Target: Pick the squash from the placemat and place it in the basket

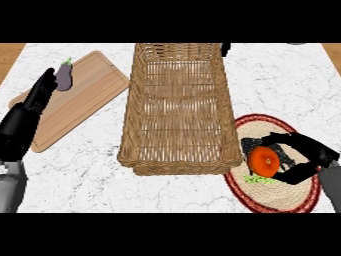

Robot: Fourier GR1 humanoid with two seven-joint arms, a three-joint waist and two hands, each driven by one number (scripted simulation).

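Inside the curl of the black right hand (306,159), the round orange squash (264,161) is sitting on the round woven placemat with the red rim (256,121), the fingers and thumb closing round it. Just to the left of this hand, the long wicker basket (177,110) is lying on the white marble counter (291,80). Far to the left, the left hand (25,117) is resting with straight fingers over the wooden cutting board (92,82), beside a small purple eggplant (64,76).
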